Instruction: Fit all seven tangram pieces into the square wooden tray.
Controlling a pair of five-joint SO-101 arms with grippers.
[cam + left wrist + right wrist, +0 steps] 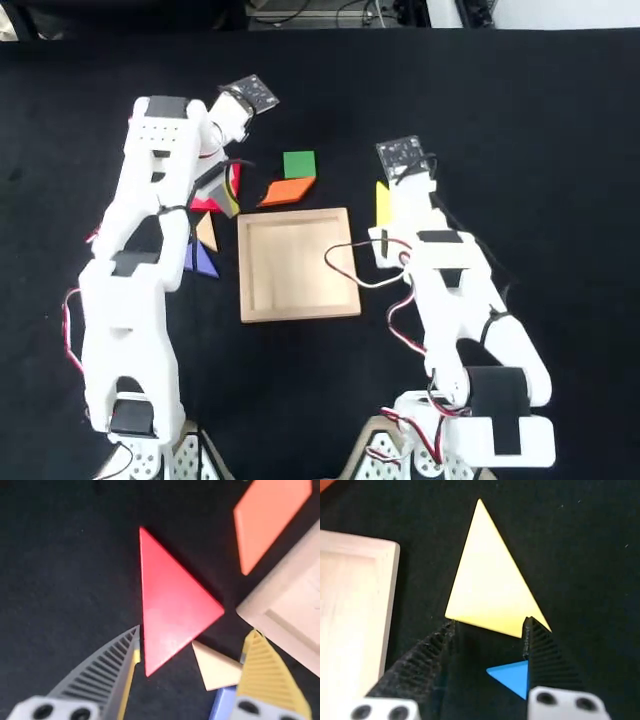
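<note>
The square wooden tray (298, 263) lies between the arms with nothing in it. My left gripper (196, 630) is open and hangs low over a red triangle (170, 605), one finger on each side of its near corner. A cream triangle (215, 667) and a blue piece (222, 705) lie beside it. In the high view this gripper (222, 192) is left of the tray's far corner. My right gripper (490, 623) is open at the near edge of a yellow triangle (492, 580), right of the tray (350, 605). A small blue triangle (512, 677) lies between its fingers.
An orange parallelogram (288, 191) and a green square (299, 164) lie just beyond the tray's far edge. A cream triangle (206, 230) and a blue triangle (203, 260) sit left of the tray, under the left arm. Black cloth covers the table.
</note>
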